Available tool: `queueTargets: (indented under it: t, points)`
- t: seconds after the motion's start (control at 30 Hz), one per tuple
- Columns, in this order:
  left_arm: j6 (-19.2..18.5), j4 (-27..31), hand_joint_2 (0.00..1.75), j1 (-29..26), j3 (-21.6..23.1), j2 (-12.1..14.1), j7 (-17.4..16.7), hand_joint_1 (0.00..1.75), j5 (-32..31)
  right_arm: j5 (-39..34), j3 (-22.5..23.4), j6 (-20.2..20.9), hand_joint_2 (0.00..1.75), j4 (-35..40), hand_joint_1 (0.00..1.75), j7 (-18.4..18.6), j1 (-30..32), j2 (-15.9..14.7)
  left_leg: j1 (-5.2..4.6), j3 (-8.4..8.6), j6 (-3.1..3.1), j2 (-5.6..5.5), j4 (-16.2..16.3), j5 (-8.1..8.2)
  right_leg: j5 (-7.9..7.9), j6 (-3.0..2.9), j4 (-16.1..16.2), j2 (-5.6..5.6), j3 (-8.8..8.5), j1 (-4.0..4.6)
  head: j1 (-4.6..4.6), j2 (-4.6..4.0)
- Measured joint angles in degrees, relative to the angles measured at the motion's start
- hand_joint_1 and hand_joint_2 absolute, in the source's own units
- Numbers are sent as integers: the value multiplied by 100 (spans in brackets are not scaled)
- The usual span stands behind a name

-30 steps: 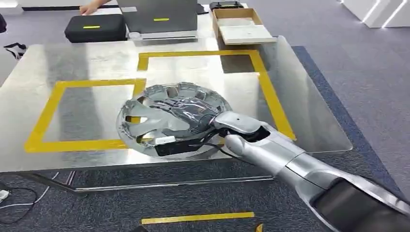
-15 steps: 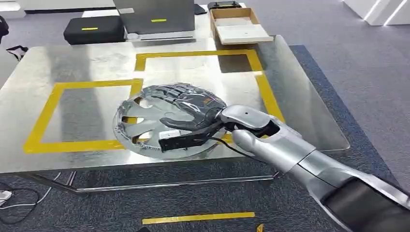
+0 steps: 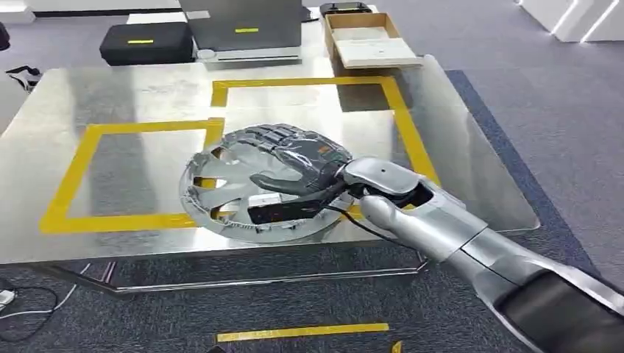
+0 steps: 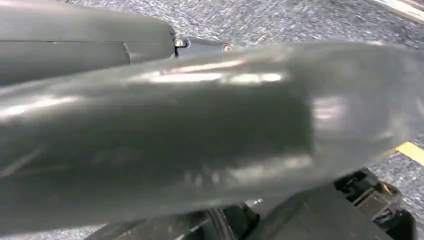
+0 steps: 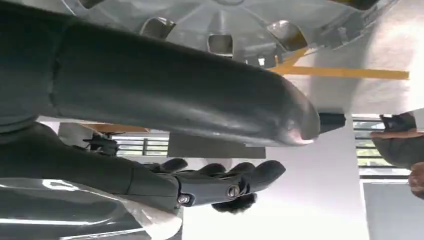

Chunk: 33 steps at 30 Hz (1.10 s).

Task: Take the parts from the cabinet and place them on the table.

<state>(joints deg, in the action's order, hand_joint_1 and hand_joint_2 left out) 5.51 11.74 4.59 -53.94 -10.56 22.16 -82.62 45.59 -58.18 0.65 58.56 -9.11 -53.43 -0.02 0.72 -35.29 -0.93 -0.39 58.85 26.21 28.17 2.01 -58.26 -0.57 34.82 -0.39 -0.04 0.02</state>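
A silver hubcap (image 3: pixel 221 193) lies on the shiny metal table (image 3: pixel 110 95), across the yellow tape lines near the front edge. My right hand (image 3: pixel 294 165) hovers over its right half, palm down with the fingers spread and nothing held. In the right wrist view the thick grey thumb (image 5: pixel 175 95) stretches out in front of the hubcap (image 5: pixel 225 20), and the dark fingers (image 5: pixel 220 182) are extended apart from it. A blurred grey part of my left hand (image 4: pixel 200 130) fills the left wrist view; its fingers cannot be made out.
Beyond the table's far edge stand a black case (image 3: pixel 145 43), a grey case (image 3: pixel 243 29) and an open cardboard box (image 3: pixel 368 40). A yellow tape strip (image 3: pixel 302 332) marks the carpet in front of the table. Cables (image 3: pixel 22 301) lie on the floor at the left.
My right hand has let go of the hubcap: its fingers went from wrapped on the part to spread above it. The hubcap now rests flat on the table.
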Motion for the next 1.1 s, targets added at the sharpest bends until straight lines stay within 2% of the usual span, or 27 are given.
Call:
queueTargets:
  t: [0.03,0.07,0.1,0.13,0.17,0.2,0.23,0.3,0.33,0.37,0.47,0.5,0.53,0.57,0.63,0.67,0.7,0.73,0.77,0.8,0.83,0.87,0.97,1.0,1.03,1.07,1.1]
  points:
    - [26,0,0,3,0,-2,-11,0,4,-42,55,-46,0,79,0,37,16,-61,-5,-1,-30,6,0,-8,122,16,-147,5,60,-2,20,0]
    - [55,0,0,8,0,-2,-48,0,20,-90,136,-76,0,228,0,83,49,-166,-5,-5,-66,5,2,-18,339,24,-514,6,216,0,44,0]
    - [107,0,175,-6,0,-9,-70,0,37,-116,222,-96,0,402,0,125,89,-307,-11,-5,-75,3,2,-16,549,32,-969,7,419,0,44,0]
    - [160,0,175,-23,-2,-11,-72,0,37,-125,284,-96,0,562,0,150,142,-400,-18,-8,-89,5,7,-24,724,43,-1411,7,621,0,39,0]
    - [218,0,175,-41,-2,-15,-83,0,35,-148,364,-100,0,731,0,177,203,-537,-20,-8,-89,2,8,-24,801,50,-1721,9,768,0,44,0]
    - [260,0,175,-64,-2,-17,-92,0,35,-164,454,-100,0,903,0,181,284,-674,-23,-8,-91,1,8,-25,727,46,-1728,8,779,0,44,0]
    - [299,0,175,-84,-2,-22,-92,0,28,-173,559,-100,0,1100,0,186,362,-812,-26,-8,-92,-10,8,-26,540,38,-1468,8,654,1,44,0]
    - [354,0,175,-108,2,-44,-92,0,-9,-166,763,-115,0,1443,0,199,473,-1065,-34,-5,-91,-19,11,-26,78,-9,-511,9,160,5,42,0]
    - [378,0,175,-112,9,-50,-92,0,-37,-153,850,-144,0,1583,0,197,526,-1185,-34,-6,-88,-18,14,-27,-23,-36,-104,14,-52,10,50,0]
    - [402,0,175,-108,15,-63,-87,0,-53,-142,947,-197,0,1740,0,194,589,-1301,-89,-42,-66,-20,57,-30,1,-29,56,11,-171,22,39,0]
    - [433,0,175,-109,44,-74,-85,0,-114,-87,1132,-284,0,2020,0,186,844,-1554,-60,-47,22,-17,38,-88,-40,-44,6,-10,-137,35,37,0]
    - [435,0,0,-110,57,-72,-85,0,-120,-68,1185,-308,0,2083,0,186,908,-1617,-78,-57,41,-20,53,-68,-84,-96,48,11,-128,-5,39,0]
    - [435,0,0,-110,68,-79,-85,0,-122,-61,1235,-339,0,2148,0,179,957,-1672,-67,-93,79,-3,136,92,-122,-131,60,30,-119,-19,26,0]
    - [435,0,0,-113,77,-89,-85,0,-129,-59,1283,-373,0,2225,0,173,1006,-1729,-60,-166,113,3,413,361,-143,-164,60,34,-91,-20,-2,0]
    - [450,0,0,-110,96,-96,-85,0,-129,-50,1366,-391,0,2358,0,170,1127,-1867,-34,-412,151,3,1244,869,-191,-182,58,62,-33,-10,-2,0]
    - [459,0,0,-112,98,-107,-83,0,-129,-44,1412,-389,0,2430,0,170,1192,-1967,-34,-490,163,3,1606,1039,-223,-182,52,75,12,-5,-4,0]
    - [472,0,0,-116,101,-116,-81,0,-129,-30,1449,-387,0,2487,0,168,1247,-2037,-34,-451,164,3,1671,1050,-256,-176,44,81,62,-4,-4,0]
    - [481,0,0,-117,103,-118,-81,0,-133,-17,1492,-382,0,2539,0,168,1282,-2100,-34,-310,156,4,1512,955,-292,-168,30,81,118,-3,-4,0]
    - [494,0,0,-117,107,-120,-81,0,-160,-9,1534,-380,0,2583,0,166,1300,-2148,-34,-49,137,4,1123,781,-326,-151,19,79,172,-3,-4,0]
    - [525,0,0,-114,120,-122,-81,0,-175,0,1576,-380,0,2621,0,166,1314,-2190,-35,295,106,3,592,590,-363,-132,15,73,209,-3,-6,0]
    - [568,0,0,-105,142,-122,-72,0,-175,9,1620,-380,0,2666,0,166,1337,-2225,-39,608,67,3,124,479,-398,-107,15,70,223,-4,-7,0]
    - [601,0,0,-88,160,-125,-28,0,-166,24,1674,-382,0,2721,0,164,1374,-2269,-72,691,51,4,-115,539,-429,-67,-2,69,257,33,-4,0]
    - [673,0,0,-102,160,-149,96,0,-59,48,1733,-382,0,2826,0,164,1531,-2378,-120,604,-31,-6,-76,427,-562,39,50,84,275,-26,4,0]
    - [677,0,0,-120,160,-164,114,0,-50,48,1753,-382,0,2859,0,164,1584,-2400,-103,576,-72,-2,-129,333,-619,76,73,80,301,-19,-2,0]
    - [690,-2,0,-109,157,-170,129,0,-42,50,1774,-382,0,2871,0,153,1625,-2450,-82,509,-112,29,-171,234,-481,90,30,61,378,-38,-13,0]
    - [691,-2,0,-107,155,-173,140,0,-35,50,1779,-382,0,2887,0,155,1644,-2492,-76,426,-158,26,-177,167,-162,104,-164,63,510,-39,20,0]
    - [693,-2,0,-109,157,-177,142,0,-35,53,1794,-382,0,2913,0,162,1661,-2518,-76,354,-189,29,-177,115,198,124,-538,62,592,-41,33,0]
